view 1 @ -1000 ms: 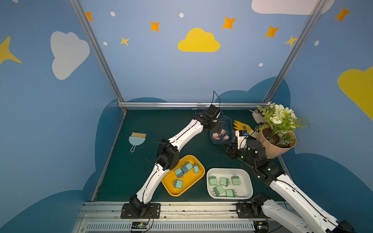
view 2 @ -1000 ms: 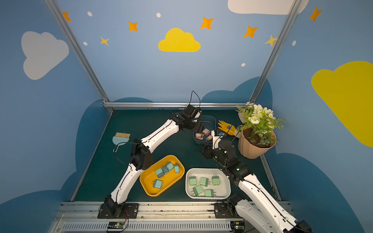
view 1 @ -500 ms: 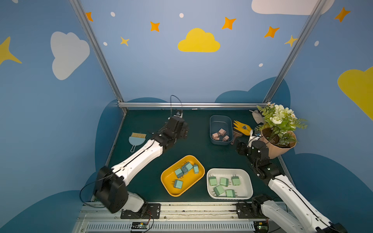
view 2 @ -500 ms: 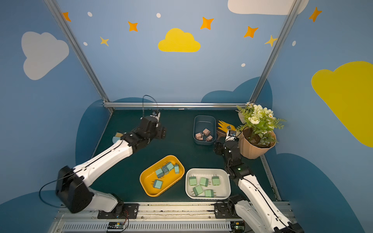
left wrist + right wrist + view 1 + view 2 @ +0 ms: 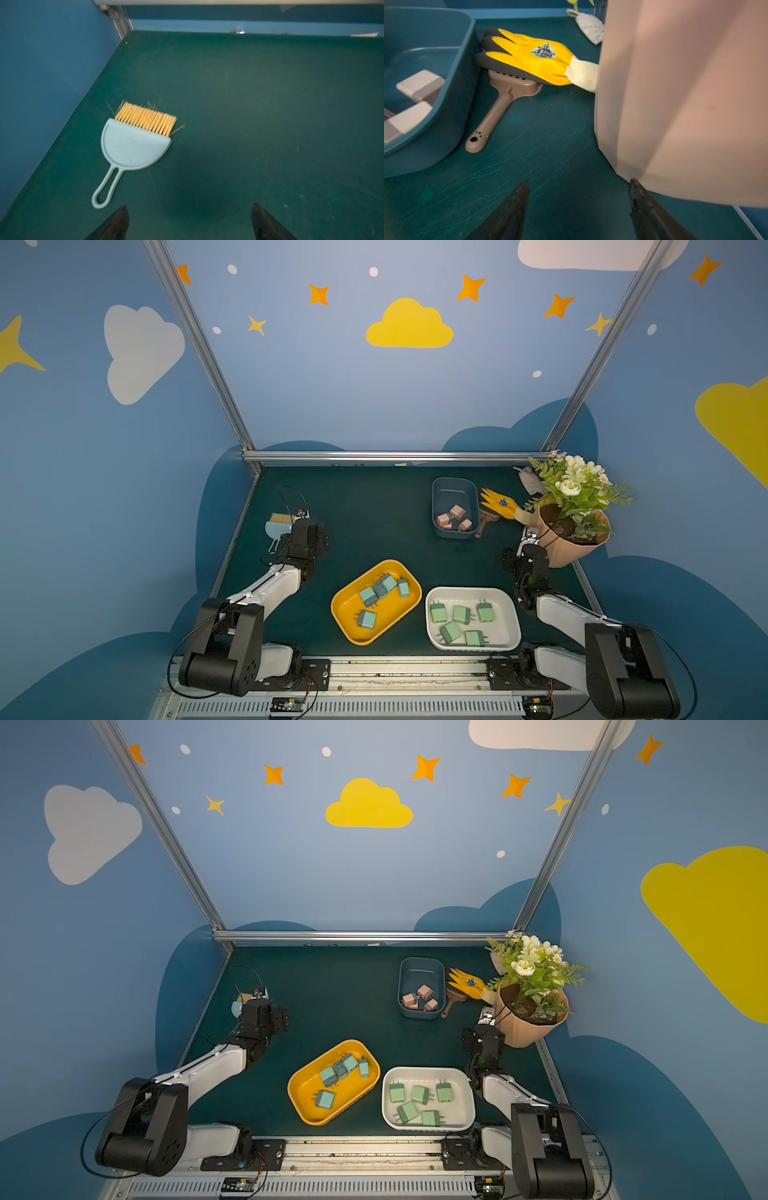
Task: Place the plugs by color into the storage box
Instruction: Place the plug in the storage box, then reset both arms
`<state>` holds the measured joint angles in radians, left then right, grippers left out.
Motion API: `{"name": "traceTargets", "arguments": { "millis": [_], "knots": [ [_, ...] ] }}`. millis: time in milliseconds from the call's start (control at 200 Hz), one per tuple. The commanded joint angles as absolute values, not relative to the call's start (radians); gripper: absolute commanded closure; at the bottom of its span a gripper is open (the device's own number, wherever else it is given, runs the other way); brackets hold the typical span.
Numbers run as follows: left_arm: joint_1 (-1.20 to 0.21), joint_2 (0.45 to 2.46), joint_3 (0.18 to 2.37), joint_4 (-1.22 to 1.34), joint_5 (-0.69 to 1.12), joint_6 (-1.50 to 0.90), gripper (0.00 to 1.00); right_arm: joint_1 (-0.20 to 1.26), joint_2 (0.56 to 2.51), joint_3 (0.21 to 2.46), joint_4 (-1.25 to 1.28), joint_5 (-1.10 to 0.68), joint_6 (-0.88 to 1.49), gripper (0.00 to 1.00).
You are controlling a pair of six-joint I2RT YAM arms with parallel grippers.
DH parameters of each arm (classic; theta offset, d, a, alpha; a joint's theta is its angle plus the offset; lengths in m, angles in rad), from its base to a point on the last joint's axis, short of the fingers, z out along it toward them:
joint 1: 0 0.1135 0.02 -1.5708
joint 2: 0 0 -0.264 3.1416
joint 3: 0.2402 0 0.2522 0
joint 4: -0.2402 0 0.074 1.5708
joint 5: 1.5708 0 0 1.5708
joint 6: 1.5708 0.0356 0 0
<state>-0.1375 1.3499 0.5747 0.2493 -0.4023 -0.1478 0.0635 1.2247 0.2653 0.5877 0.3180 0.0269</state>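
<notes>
1. Green tabletop. The yellow tray sits near its front middle and is taken as the reference.
2. In the yellow tray: five blue plugs. Four are bunched at the far end and one lies alone nearer the front.
3. Just beside the yellow tray, on the right-arm side: white tray. Five green plugs lie flat in it, prongs showing.
4. Well behind the yellow tray, toward the back wall and a little right: blue bin. The pink plugs are clustered at its near end. Four are plain to see.
5. Well apart from the yellow tray, off its left side: left pincer. It is spread wide, holding nothing, over bare tabletop. The dustpan lies flat just ahead, clear of the fingers.
6. Far right of the yellow tray, past the white tray: right pincer. It is spread, holding nothing, low over the tabletop. One fingertip is close against the pot; contact cannot be told.
7. Between bin and pot: glove draped over the head of a brown scoop.
</notes>
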Motion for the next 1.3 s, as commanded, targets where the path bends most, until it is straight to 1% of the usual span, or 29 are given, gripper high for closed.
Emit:
{"name": "traceTargets", "arguments": {
  "millis": [0,70,130,170,270,320,350,395,415,455,501,536,586,626,671,771,911,1291],
  "knots": [
    [-0.121,1.372,0.524,0.407,-0.335,-0.082,0.08,0.047,1.271,0.286,0.784,0.169,-0.011,0.23],
    [-0.106,1.395,0.44,0.572,-0.3,-0.044,0.07,0.037,1.305,0.308,0.793,0.085,-0.021,0.22],
    [-0.104,1.366,0.431,0.568,-0.23,-0.015,0.07,0.037,1.328,0.321,0.795,0.039,-0.023,0.21],
    [-0.104,1.372,0.405,0.643,-0.175,0.023,0.07,0.037,1.344,0.324,0.815,0.019,-0.019,0.2],
    [-0.102,1.427,0.39,0.748,-0.145,0.088,0.07,0.037,1.408,0.316,0.867,-0.073,-0.018,0.19],
    [-0.085,1.468,0.395,0.783,-0.104,0.087,0.07,0.038,1.465,0.306,0.933,-0.152,-0.072,0.19],
    [-0.073,1.484,0.392,0.813,-0.102,0.074,0.07,0.039,1.507,0.293,1.015,-0.199,-0.12,0.18],
    [-0.049,1.488,0.39,0.815,-0.083,0.048,0.06,0.039,1.575,0.267,1.171,-0.15,-0.077,0.16],
    [-0.037,1.493,0.385,0.82,-0.071,0.035,0.06,0.037,1.587,0.263,1.195,-0.122,-0.063,0.15],
    [-0.015,1.53,0.372,0.853,-0.03,0.025,0.06,0.028,1.555,0.27,1.114,-0.064,-0.037,0.13],
    [-0.001,1.591,0.347,1.005,-0.004,0.022,0.06,0.028,1.527,0.301,1.015,0.051,0.018,0.13],
    [0.004,1.566,0.359,0.941,0.0,0.013,0.05,0.029,1.525,0.332,0.959,0.146,0.079,0.12],
    [0.004,1.537,0.401,0.806,-0.016,0.005,0.04,0.032,1.54,0.361,0.928,0.108,0.024,0.1],
    [0.01,1.559,0.385,0.876,-0.014,-0.003,0.0,0.039,1.55,0.344,0.973,0.124,0.026,0.06],
    [0.009,1.583,0.365,0.956,-0.032,-0.001,0.0,0.039,1.564,0.34,1.011,0.135,0.026,0.06],
    [0.009,1.553,0.387,0.864,-0.031,-0.006,0.0,0.04,1.554,0.343,0.984,0.134,0.029,0.06],
    [0.009,1.577,0.364,0.945,-0.027,0.002,0.0,0.04,1.558,0.342,0.996,0.136,0.027,0.06],
    [0.014,1.575,0.374,0.924,-0.018,-0.002,0.0,0.041,1.557,0.34,0.996,0.141,0.026,0.06]
  ]
}}
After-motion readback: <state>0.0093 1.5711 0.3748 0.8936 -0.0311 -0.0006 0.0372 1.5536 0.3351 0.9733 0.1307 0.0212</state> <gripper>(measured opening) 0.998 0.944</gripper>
